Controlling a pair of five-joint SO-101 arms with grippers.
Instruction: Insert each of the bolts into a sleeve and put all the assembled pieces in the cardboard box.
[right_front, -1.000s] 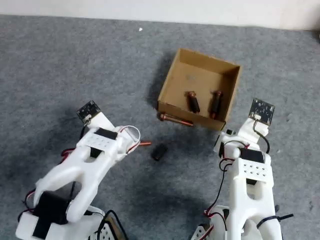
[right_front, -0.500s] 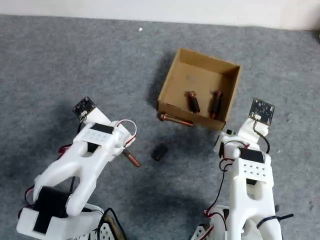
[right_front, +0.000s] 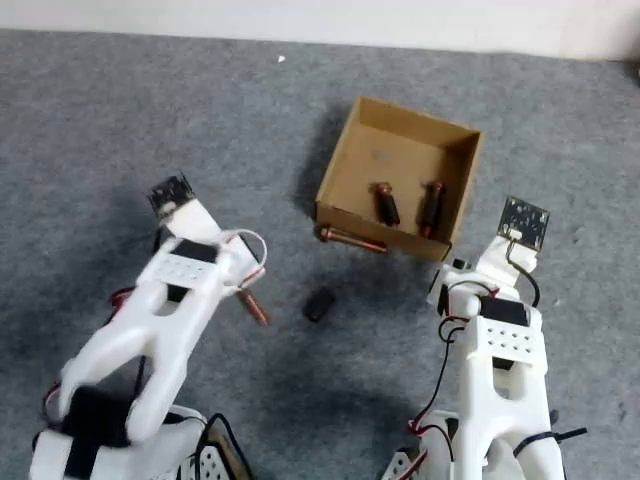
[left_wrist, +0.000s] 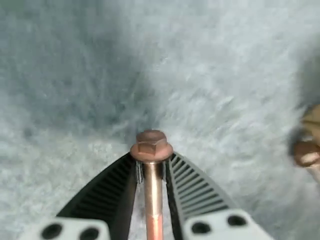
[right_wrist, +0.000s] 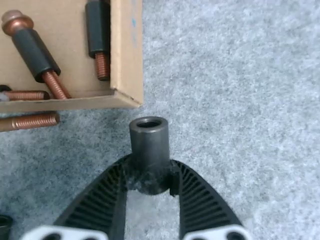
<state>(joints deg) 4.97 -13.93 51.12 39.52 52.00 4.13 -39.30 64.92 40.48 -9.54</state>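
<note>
left arm | pulled back from loose sleeve | bolt in its fingers | turned clockwise in high view

High camera looks down; wrist cameras sit close, right sharing cardboard box.

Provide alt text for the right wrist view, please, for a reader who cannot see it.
The right gripper grips a black sleeve above grey carpet. Nearby, a cardboard box holds sleeved bolts, and another bolt lies outside its wall.
</note>
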